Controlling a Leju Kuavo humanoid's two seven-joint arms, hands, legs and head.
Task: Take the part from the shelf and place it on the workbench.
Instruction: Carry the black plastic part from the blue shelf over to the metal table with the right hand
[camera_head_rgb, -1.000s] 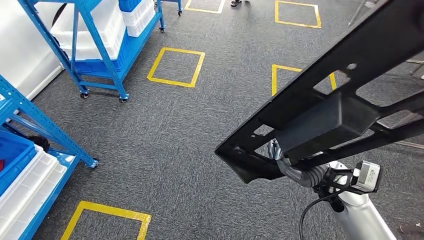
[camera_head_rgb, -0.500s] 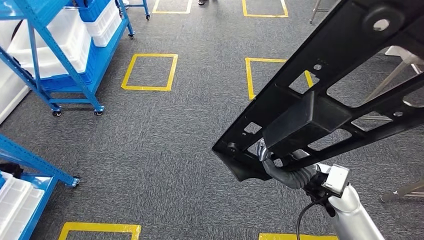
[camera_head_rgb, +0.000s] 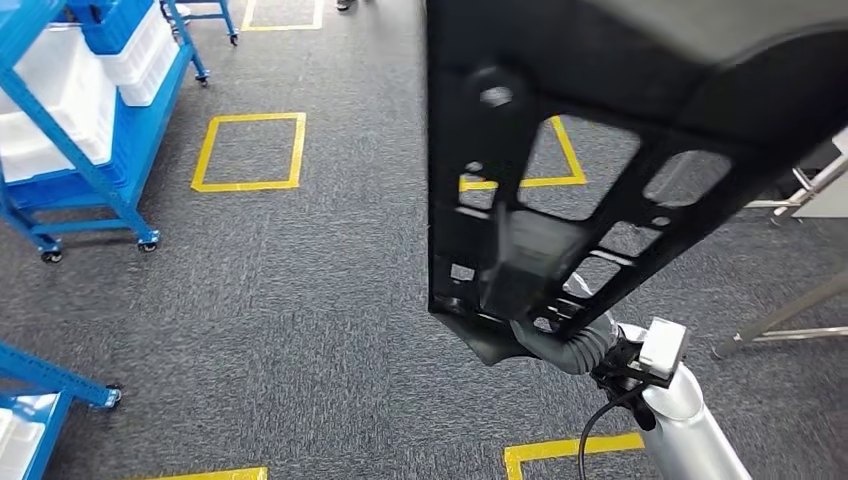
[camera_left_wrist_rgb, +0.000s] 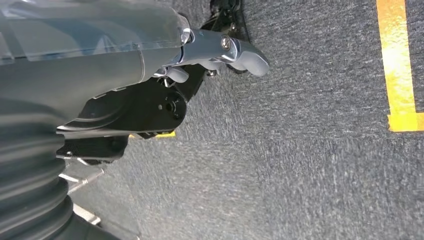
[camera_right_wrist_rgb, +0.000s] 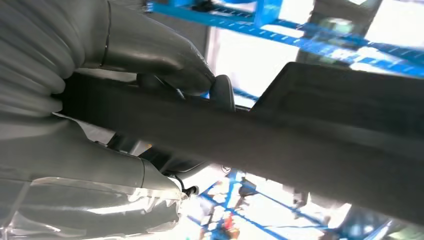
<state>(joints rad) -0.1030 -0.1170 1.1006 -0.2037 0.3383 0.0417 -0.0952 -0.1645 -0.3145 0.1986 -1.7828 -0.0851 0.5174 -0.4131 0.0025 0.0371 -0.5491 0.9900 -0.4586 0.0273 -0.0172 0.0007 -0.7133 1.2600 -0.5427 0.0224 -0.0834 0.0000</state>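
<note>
Gripping black part (camera_head_rgb: 600, 130), R hand (camera_right_wrist_rgb: 150, 55), no markings legible

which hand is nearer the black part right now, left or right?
Right. The right hand grips the black part itself, at its lower end. The left hand hangs over the grey carpet, holding nothing.

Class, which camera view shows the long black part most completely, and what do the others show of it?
The head view: the black part shows its cut-out frame, gripped from below by the right hand. The right wrist view gives a blurred bar. In the left wrist view, I cannot tell.
</note>
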